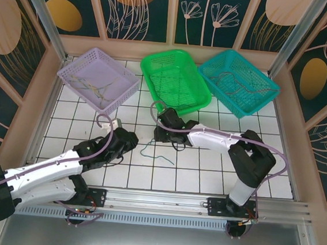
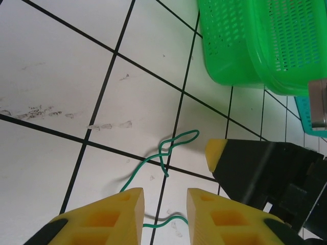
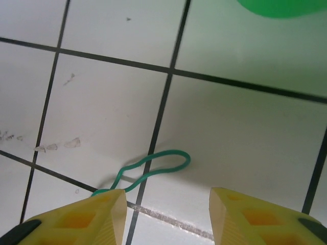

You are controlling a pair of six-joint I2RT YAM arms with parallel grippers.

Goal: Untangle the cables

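There's the green cable [image 1: 159,155], loose on the tiles [image 1: 206,161] at centre frame. The left gripper [image 2: 164,206] is part open, to the left of it. The right gripper [image 3: 168,214] is spread wide, pinching nothing, with the loop just beyond its fingertips.

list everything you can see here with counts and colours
green cable: 1, green, loose on the tiles between the two grippers
lilac basket: 1, lilac, back left, pale wires inside
green basket: 1, green, back centre
teal basket: 1, teal, back right, dark wire inside
table: 1, white tiles, dark grid lines
left gripper: 1, yellow fingers, part open, to the left of the cable
right gripper: 1, yellow fingers, open, by the cable's loop
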